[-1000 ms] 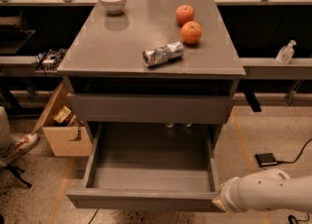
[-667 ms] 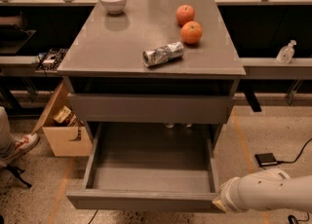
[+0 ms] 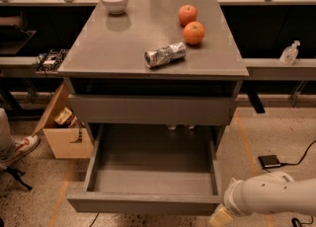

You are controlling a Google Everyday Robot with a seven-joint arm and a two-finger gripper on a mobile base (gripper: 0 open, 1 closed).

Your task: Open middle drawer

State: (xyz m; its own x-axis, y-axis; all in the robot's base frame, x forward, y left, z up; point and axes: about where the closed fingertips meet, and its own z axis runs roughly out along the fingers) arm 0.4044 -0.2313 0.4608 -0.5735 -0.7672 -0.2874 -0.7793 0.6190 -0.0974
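The grey cabinet (image 3: 153,48) stands in the middle of the camera view. The middle drawer (image 3: 148,204) is pulled far out toward me, and its shallow grey inside shows empty. Above it a closed grey drawer front (image 3: 150,109) sits under the top. Any drawer front below the open drawer is hidden by it. My white arm (image 3: 274,195) comes in from the lower right. The gripper (image 3: 217,217) is at the right end of the open drawer's front panel, partly cut off by the bottom edge of the view.
On the cabinet top lie a white bowl (image 3: 114,1), a red apple, an orange (image 3: 187,14) (image 3: 193,32) and a crushed silver can (image 3: 165,55). A cardboard box (image 3: 61,130) stands on the floor at left, near a person's shoe (image 3: 19,148). A small black device (image 3: 270,161) with a cable lies at right.
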